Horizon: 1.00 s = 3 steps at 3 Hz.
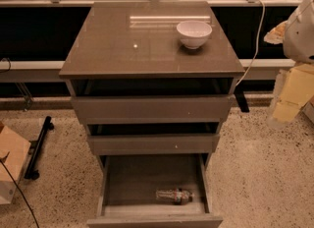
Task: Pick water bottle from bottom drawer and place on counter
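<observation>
The water bottle [175, 195], clear with a dark reddish label, lies on its side near the front right of the open bottom drawer [132, 180]. The drawer's inside is bare grey. The glossy grey-brown counter [127, 45] tops the cabinet. My gripper [289, 97] hangs at the far right edge of the view, beside the cabinet and higher than the counter top, well away from the bottle and holding nothing I can see.
A white bowl [194, 33] stands on the counter's back right. The two upper drawers [152, 108] are pulled partly out above the bottom one. A cardboard box [10, 165] and a black stand [39, 146] sit on the floor to the left. A white cable [255, 45] hangs at the right.
</observation>
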### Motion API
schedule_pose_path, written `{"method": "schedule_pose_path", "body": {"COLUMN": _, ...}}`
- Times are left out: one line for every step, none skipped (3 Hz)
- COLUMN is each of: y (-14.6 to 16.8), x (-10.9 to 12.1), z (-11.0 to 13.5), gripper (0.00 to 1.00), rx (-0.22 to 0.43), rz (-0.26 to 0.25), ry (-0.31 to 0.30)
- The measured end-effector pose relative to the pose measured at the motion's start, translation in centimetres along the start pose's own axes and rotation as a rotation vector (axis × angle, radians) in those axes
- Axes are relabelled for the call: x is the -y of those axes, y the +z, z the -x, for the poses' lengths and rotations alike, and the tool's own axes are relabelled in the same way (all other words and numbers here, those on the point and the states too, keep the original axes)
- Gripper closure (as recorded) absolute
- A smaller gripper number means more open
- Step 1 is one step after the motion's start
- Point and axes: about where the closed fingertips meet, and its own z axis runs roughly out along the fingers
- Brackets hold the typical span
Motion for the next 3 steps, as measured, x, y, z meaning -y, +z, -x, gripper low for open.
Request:
{"method": "schedule_pose_path", "body": {"y": 0.0, "x": 0.0, "z": 0.0, "gripper": 0.00, "rx": 0.001, "rz": 0.000, "ry": 0.000}}
{"method": "schedule_pose_path", "body": {"y": 1.2, "x": 0.2, "z": -0.3, "gripper": 0.00, "rx": 0.061, "rz": 0.003, "ry": 0.019}}
{"method": "schedule_pose_path", "body": {"y": 2.3, "x": 0.4, "z": -0.6, "gripper": 0.00, "rx": 0.104, "rz": 0.002, "ry": 0.022}}
